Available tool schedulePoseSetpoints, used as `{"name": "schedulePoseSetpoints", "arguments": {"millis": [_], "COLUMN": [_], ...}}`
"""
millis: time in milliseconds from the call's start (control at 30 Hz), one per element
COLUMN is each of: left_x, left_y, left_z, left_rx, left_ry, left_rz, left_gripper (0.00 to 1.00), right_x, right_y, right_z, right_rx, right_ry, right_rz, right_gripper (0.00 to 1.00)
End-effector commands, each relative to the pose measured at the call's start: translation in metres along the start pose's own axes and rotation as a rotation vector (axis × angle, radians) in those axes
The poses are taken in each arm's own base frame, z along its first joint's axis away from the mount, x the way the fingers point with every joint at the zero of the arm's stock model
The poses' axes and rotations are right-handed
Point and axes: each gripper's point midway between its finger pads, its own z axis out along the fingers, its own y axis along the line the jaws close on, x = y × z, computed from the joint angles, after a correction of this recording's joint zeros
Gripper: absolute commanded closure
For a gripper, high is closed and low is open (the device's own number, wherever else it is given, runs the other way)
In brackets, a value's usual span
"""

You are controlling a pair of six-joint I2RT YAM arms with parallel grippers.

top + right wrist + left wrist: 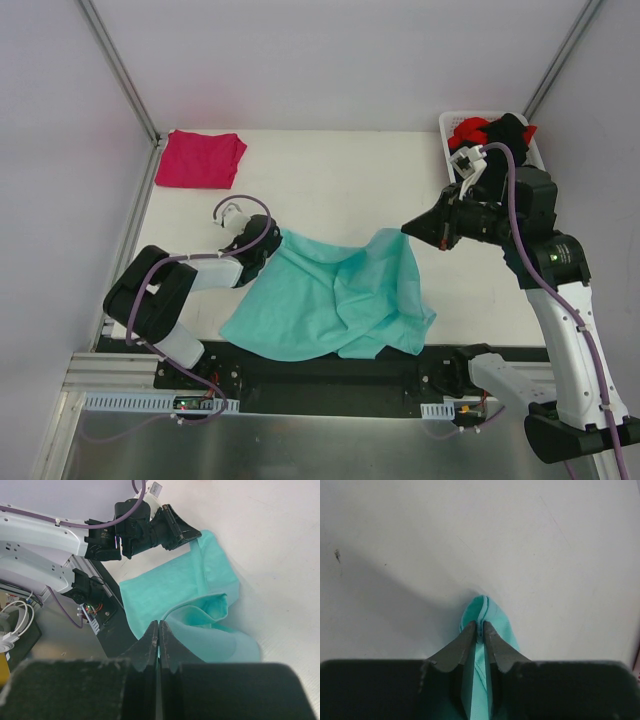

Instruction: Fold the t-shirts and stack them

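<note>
white worktop (340, 170) bears the teal t-shirt (330, 300), rumpled between the claws, with the pink t-shirt (200, 158) far beyond the left claw (481, 627). it and the right claw (158, 625) each pinch a teal edge, nearly closed. likely the spreading step; next calls for drawing the corners apart, taut.

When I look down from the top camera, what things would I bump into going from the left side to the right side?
pink shirt → left hand → teal shirt, which both hands pinch → right hand → white basket with red and black clothes in it
</note>
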Motion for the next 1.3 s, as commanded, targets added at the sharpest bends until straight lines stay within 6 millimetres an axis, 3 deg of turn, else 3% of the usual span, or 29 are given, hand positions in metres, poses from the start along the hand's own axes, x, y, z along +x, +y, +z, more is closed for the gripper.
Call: {"name": "schedulePoseSetpoints", "arguments": {"millis": [0, 33, 167, 267, 300, 367, 400, 467, 500, 533, 567, 600, 667, 700, 800, 967, 1167, 1200, 1267], "left_x": [-0.007, -0.008, -0.021, -0.051, -0.069, -0.094, -0.124, -0.144, -0.175, -0.181, -0.190, -0.213, -0.236, -0.243, -0.261, -0.278, -0.281, -0.281, -0.283], "left_y": [-0.007, -0.008, -0.014, -0.030, -0.044, -0.053, -0.073, -0.073, -0.089, -0.084, -0.089, -0.106, -0.116, -0.118, -0.123, -0.128, -0.117, -0.116, -0.115], "left_z": [0.003, 0.003, -0.006, -0.028, -0.045, -0.064, -0.085, -0.108, -0.132, -0.144, -0.157, -0.182, -0.215, -0.226, -0.260, -0.299, -0.313, -0.315, -0.320], "left_rx": [0.017, 0.015, -0.007, -0.034, -0.021, -0.011, 0.035, 0.031, 0.079, 0.057, 0.074, 0.118, 0.130, 0.132, 0.149, 0.187, 0.168, 0.168, 0.165], "left_ry": [-0.015, -0.016, -0.026, -0.054, -0.070, -0.090, -0.141, -0.135, -0.189, -0.177, -0.181, -0.224, -0.251, -0.265, -0.295, -0.330, -0.340, -0.342, -0.348], "left_rz": [-0.021, -0.019, 0.018, 0.117, 0.136, 0.200, 0.175, 0.211, 0.175, 0.200, 0.202, 0.187, 0.214, 0.215, 0.229, 0.232, 0.248, 0.250, 0.260], "left_gripper": [0.95, 1.00, 1.00, 1.00, 1.00, 1.00, 1.00, 1.00, 1.00, 1.00, 1.00, 1.00, 1.00, 1.00, 1.00, 1.00, 1.00, 1.00, 1.00], "right_x": [-0.012, -0.011, -0.009, -0.011, -0.011, -0.020, -0.024, -0.034, -0.046, -0.053, -0.061, -0.078, -0.093, -0.110, -0.130, -0.174, -0.224, -0.232, -0.245], "right_y": [0.013, 0.012, 0.006, -0.004, -0.006, -0.011, -0.014, -0.016, -0.018, -0.017, -0.016, -0.013, -0.015, -0.010, -0.020, -0.013, -0.012, -0.025, -0.026], "right_z": [-0.005, -0.004, -0.002, 0.000, -0.001, -0.001, 0.003, 0.005, 0.008, 0.008, 0.009, 0.004, 0.008, 0.001, 0.004, 0.007, -0.014, -0.022, -0.031], "right_rx": [-0.038, -0.036, -0.014, 0.028, 0.041, 0.066, 0.069, 0.073, 0.075, 0.063, 0.049, 0.047, 0.028, 0.032, 0.018, -0.084, -0.155, -0.127, -0.144], "right_ry": [-0.024, -0.023, -0.018, -0.021, -0.020, -0.036, -0.032, -0.043, -0.052, -0.058, -0.070, -0.103, -0.109, -0.144, -0.154, -0.193, -0.322, -0.353, -0.389], "right_rz": [-0.042, -0.040, -0.034, -0.057, -0.066, -0.092, -0.088, -0.089, -0.088, -0.084, -0.068, -0.077, -0.049, -0.068, -0.002, 0.047, 0.107, 0.130, 0.139], "right_gripper": [0.99, 0.99, 0.99, 0.99, 0.99, 0.99, 0.99, 0.99, 0.99, 0.99, 0.99, 0.99, 0.99, 0.99, 0.99, 0.99, 0.99, 0.99, 0.99]}}
